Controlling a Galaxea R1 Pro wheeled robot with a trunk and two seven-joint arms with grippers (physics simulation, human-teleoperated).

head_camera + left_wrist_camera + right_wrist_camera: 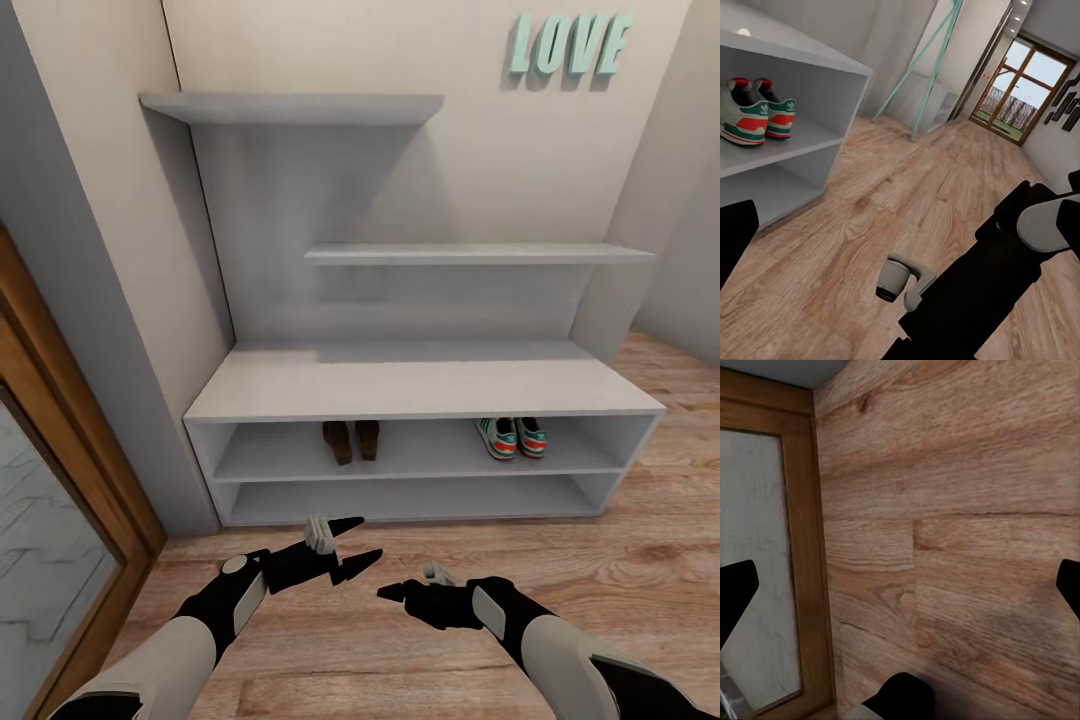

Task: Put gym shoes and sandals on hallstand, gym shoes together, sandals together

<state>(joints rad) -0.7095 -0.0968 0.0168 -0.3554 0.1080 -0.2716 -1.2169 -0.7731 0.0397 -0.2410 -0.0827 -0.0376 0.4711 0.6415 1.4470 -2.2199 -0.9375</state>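
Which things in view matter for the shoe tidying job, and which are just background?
Job:
gym shoes, side by side on the hallstand's upper open shelf
sandals, paired on the same shelf
corridor floor
left gripper and right gripper, both empty

Background:
LOVE wall sign
wooden door frame

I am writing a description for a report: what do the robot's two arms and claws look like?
Both arms have pale grey forearm shells and black wrists with a small grey patch. The left claw and right claw are black with pointed fingers. A small grey-white cylinder sits at each claw's base.
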